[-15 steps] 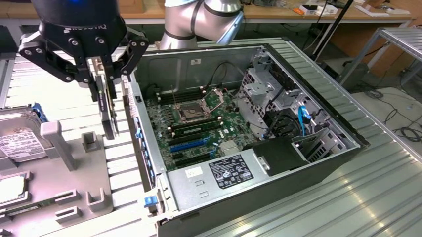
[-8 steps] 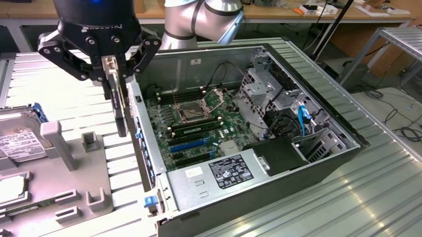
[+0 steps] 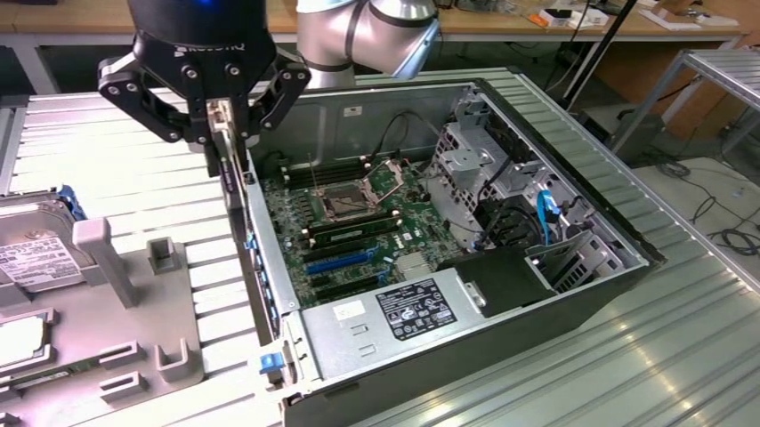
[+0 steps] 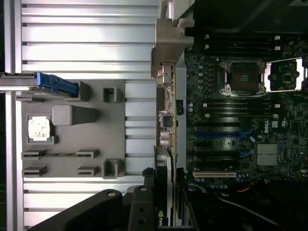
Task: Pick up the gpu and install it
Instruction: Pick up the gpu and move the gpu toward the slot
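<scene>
Counter (image 3: 665, 356): ribbed metal, carrying both the open computer case and a grey parts fixture, so pick-up and install points are sitting side by side.
Case (image 3: 570, 294): lying on its side with the panel off, exposing the board from above for a straight-down approach.
Fixture (image 3: 131, 294): sitting at the exterior view's left, just beside the case, some of its holders still holding parts.
Motherboard (image 3: 356, 213): facing up, with the blue expansion slots (image 4: 216, 134) lying bare.
Gpu (image 3: 226, 156): hanging on edge, off the fixture, along the case's near wall, between fixture and motherboard; not seated in any slot. Judging the edge-down pose is keeping the connector aimed at a slot.
Fingers: gripper (image 3: 222, 129) is clenching the gpu's upper edge from both faces, likely to keep it from tilting.
</scene>
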